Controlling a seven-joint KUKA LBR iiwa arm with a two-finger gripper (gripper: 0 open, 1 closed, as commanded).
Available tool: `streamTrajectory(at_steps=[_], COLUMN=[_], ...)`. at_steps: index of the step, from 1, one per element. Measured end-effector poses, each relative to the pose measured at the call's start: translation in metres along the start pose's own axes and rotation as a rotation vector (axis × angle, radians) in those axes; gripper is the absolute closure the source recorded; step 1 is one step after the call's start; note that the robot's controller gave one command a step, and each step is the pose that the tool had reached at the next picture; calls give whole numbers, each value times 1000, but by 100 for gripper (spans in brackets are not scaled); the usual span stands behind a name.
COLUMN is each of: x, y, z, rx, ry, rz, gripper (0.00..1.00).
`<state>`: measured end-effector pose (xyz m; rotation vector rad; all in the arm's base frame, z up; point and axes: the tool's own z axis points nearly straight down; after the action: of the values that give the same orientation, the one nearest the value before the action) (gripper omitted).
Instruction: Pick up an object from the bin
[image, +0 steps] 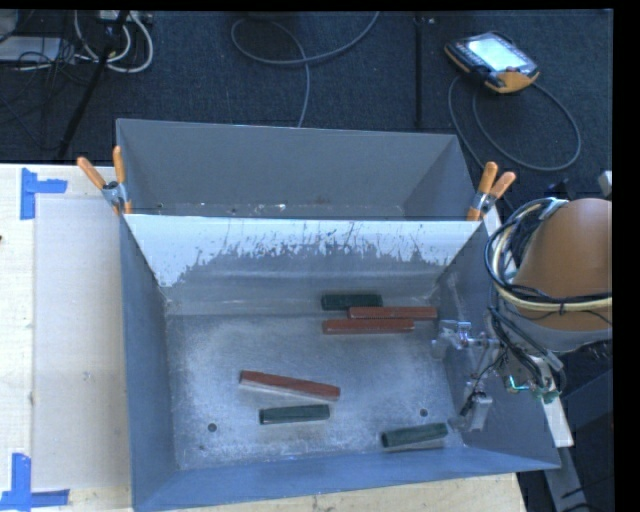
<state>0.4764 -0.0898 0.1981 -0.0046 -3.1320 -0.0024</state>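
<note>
A grey metal bin (146, 380) holds six short bars scattered over its scuffed floor. Left of centre, a slanted brown bar (289, 385) lies with its right end tipped toward the front. Just below it, close but apart, a lower green bar (294, 414) lies almost level. Farther right and toward the back wall, three bars crowd together: an upper green bar (351, 300), a top brown bar (392, 313) pressed along its underside and running on to the right, and a middle brown bar (368, 326) tight against that one. All three lie flat and nearly parallel. Near the front right corner, a corner green bar (414, 436) rests alone, well apart from the others. The gripper (467, 373) hangs at the bin's right side, against the sloping right wall. It sits between the right end of the top brown bar and the corner green bar, near both and touching neither as far as can be seen. Whether it is spread or closed cannot be told from this angle. Behind it, at the right edge of the scene, the arm (560, 330) carries a rounded orange cover (575, 255), with looped cables (500, 262) draped along its left flank.
</note>
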Motion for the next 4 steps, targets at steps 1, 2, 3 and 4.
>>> streamTrajectory(at_steps=[1,2,3,4], x=[-2,0,4,5], y=[1,6,6,10], z=[-4,37,77,58], rx=[1,4,0,2], ry=[-8,-17,-4,-9], rz=[-5,-175,-263,-370], gripper=[0,0,0,0])
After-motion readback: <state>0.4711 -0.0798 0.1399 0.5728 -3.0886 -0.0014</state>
